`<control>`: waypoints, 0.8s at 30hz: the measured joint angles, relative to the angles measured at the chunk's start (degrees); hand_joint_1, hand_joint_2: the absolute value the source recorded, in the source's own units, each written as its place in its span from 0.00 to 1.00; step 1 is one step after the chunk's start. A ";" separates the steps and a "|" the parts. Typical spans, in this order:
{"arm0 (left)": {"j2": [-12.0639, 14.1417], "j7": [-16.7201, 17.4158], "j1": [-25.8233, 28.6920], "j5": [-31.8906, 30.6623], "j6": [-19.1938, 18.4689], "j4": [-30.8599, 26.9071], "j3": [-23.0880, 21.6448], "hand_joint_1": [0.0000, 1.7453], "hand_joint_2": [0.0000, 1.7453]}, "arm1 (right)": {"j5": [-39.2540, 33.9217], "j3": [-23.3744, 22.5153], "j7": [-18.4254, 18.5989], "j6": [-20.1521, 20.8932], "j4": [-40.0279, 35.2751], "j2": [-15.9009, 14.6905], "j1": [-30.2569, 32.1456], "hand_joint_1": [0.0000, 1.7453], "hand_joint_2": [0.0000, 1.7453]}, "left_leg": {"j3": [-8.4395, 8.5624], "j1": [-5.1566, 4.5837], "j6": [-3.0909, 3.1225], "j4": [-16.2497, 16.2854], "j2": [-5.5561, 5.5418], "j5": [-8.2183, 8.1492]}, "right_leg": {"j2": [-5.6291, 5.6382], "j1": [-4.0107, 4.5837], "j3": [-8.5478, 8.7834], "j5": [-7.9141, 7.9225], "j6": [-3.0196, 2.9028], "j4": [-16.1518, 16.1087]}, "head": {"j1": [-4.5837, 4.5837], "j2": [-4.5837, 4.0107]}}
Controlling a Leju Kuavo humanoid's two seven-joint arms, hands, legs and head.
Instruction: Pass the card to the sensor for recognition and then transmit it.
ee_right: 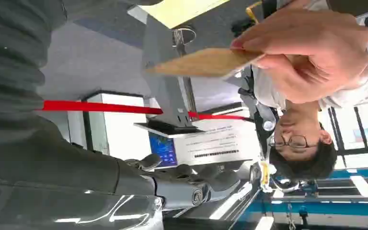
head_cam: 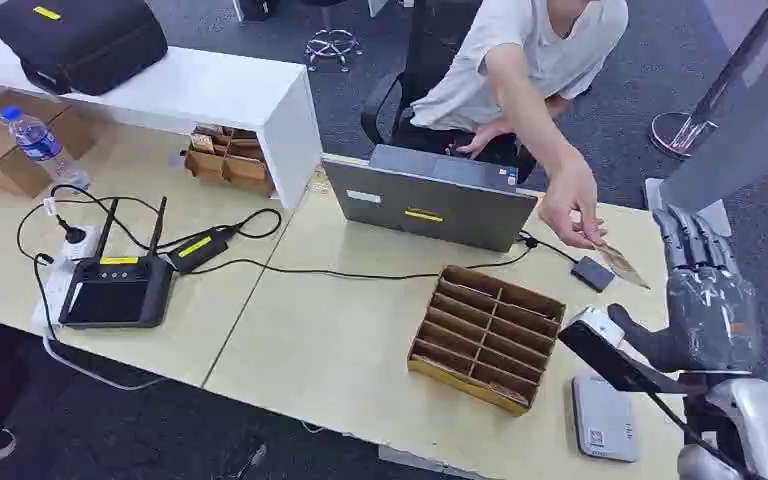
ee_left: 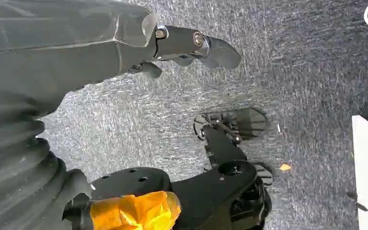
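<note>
Reaching over the desk [head_cam: 340, 350] from behind the laptop [head_cam: 430, 205], a person's hand [head_cam: 572, 205] pinches the card [head_cam: 622, 264] by one end, just short of the right hand [head_cam: 705, 290]. Card apart from that hand, not touching it, tilted, over the desk's right part, above and beyond the small black box [head_cam: 592, 272] on its cable. Right hand raised at the desk's right edge, fingers [head_cam: 695, 240] straight and apart, thumb out to the side, holding nothing. Seen from the right wrist: same card [ee_right: 203, 63], tan and flat, gripped by the person's hand [ee_right: 316, 50], with the right hand [ee_right: 191, 184] apart from it and bare. Below the right hand on the desk, a white sensor [head_cam: 602, 415] lying flat near the front edge, a dark flat part of the arm over it. Between sensor and desk middle, a brown divided tray [head_cam: 488, 335]. Far left, a black screen unit [head_cam: 118, 290] with two aerials, a cable looping to a power strip, a water bottle [head_cam: 42, 145] and a cardboard box [head_cam: 5, 150]. Left hand [ee_left: 191, 45] hanging over grey carpet, fingers loosely bent, nothing in them, thumb apart.
</note>
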 joint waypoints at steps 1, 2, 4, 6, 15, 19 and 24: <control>0.02 -0.02 0.00 -0.04 -0.02 0.00 0.00 0.00 1.00 | -0.39 0.02 0.02 -0.11 0.00 0.00 0.07 0.00 1.00 | 0.00 0.00 0.00 0.00 0.00 0.00 | 0.00 0.00 0.00 0.00 0.00 0.00 | 0.00 0.00; 0.04 -0.02 0.00 -0.04 -0.04 0.00 0.00 0.00 1.00 | -0.81 0.04 0.09 -0.24 -0.02 0.00 0.21 0.00 1.00 | 0.00 0.00 0.00 0.00 0.00 0.00 | 0.00 0.00 0.00 0.00 0.00 0.00 | 0.00 0.00; 0.04 -0.04 0.00 -0.09 -0.07 0.00 0.00 0.00 1.00 | -1.33 0.02 0.09 -0.42 -0.02 0.00 0.49 1.00 1.00 | 0.00 0.00 0.00 0.00 0.00 0.00 | 0.01 0.00 -0.01 0.00 0.00 0.00 | 0.00 0.00; 0.04 -0.04 0.00 -0.31 -0.11 0.00 0.00 0.00 1.00 | -2.42 -0.06 -0.02 -0.55 -0.06 0.00 0.87 1.00 1.00 | 0.01 0.00 0.00 0.00 0.00 0.00 | 0.01 0.00 -0.02 0.00 0.00 0.00 | 0.00 0.00; 0.09 -0.09 0.00 -0.83 -0.39 0.00 0.00 0.00 1.00 | -4.74 -0.63 -0.87 -0.83 -0.72 0.00 2.52 1.00 1.00 | 0.01 0.00 0.00 0.00 0.00 0.00 | 0.02 0.00 -0.03 0.00 0.00 0.00 | 0.00 0.00; 0.11 -0.42 0.01 -0.85 -0.41 0.00 0.00 0.00 1.00 | -5.11 -0.96 -1.05 -0.96 -0.98 -0.02 2.75 1.00 1.00 | 0.01 0.00 0.00 0.00 0.01 0.00 | 0.02 0.00 -0.03 0.00 0.00 0.00 | 0.00 0.00; 0.09 -1.82 0.04 -1.03 -0.41 0.00 0.00 0.00 1.00 | -5.64 -1.84 -1.16 -1.03 -0.98 -0.09 3.18 1.00 1.00 | 0.00 0.00 0.00 0.00 0.01 0.00 | 0.02 0.00 -0.03 0.00 0.00 0.00 | 0.00 0.00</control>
